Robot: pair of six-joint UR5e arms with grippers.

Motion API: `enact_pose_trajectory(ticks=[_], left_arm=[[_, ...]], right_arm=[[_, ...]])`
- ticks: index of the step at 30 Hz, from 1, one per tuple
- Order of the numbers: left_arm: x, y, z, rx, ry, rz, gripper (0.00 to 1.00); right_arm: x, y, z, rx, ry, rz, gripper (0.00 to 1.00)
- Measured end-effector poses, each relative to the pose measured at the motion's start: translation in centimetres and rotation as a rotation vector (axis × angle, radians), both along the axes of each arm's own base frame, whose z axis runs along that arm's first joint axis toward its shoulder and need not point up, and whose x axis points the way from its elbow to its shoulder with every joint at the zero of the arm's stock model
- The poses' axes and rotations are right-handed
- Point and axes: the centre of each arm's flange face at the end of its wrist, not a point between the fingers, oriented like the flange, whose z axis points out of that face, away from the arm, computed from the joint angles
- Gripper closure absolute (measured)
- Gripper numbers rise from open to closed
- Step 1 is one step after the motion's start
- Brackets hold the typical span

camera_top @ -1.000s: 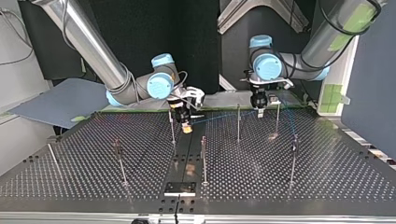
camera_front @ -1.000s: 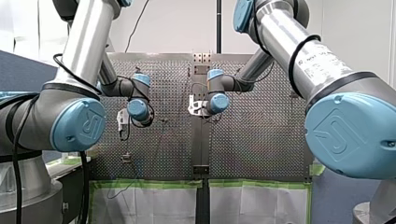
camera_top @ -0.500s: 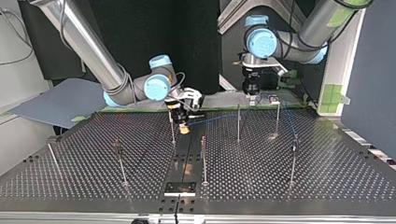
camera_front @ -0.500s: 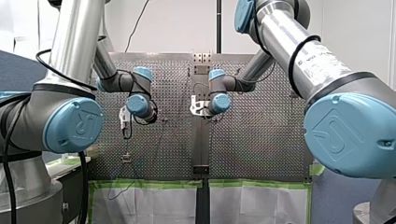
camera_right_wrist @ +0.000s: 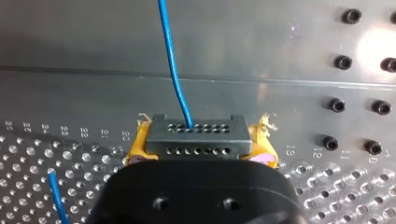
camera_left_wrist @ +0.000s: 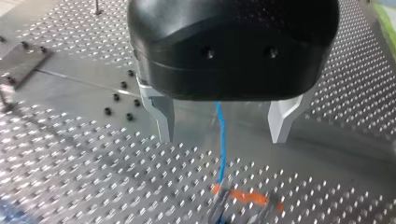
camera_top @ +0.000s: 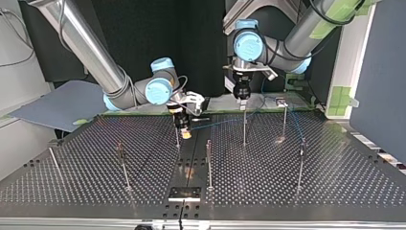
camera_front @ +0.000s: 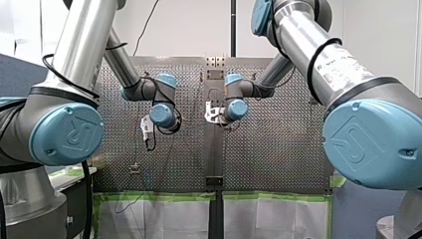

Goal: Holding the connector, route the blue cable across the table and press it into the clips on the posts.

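Observation:
The dark grey connector sits between the yellow pads of my right gripper, which is shut on it. The blue cable leaves the connector and runs ahead over the plate. In the top view my right gripper hangs low beside a thin post near the middle. The blue cable stretches from it toward the view's right, past a second post. My left gripper hovers above that post. Its metal fingers stand open, and the cable passes loosely between them.
Several thin posts rise from the perforated table, among them one at the back right, one at the right and one in the middle front. A dark centre strip runs toward the front edge.
My left arm has lifted and swung toward the top view's left, from beside the back right post to above the middle post. My right gripper has shifted slightly with the connector.

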Motion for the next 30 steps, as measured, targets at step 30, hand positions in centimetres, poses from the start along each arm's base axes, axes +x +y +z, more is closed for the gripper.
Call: enact_pose_trajectory(ticks=[30], left_arm=[[6.2,-5.9,0.8,-0.035,-0.054,-0.034,0.0]], right_arm=[[-0.1,-0.2,0.1,-0.001,-0.008,0.008,0.99]])
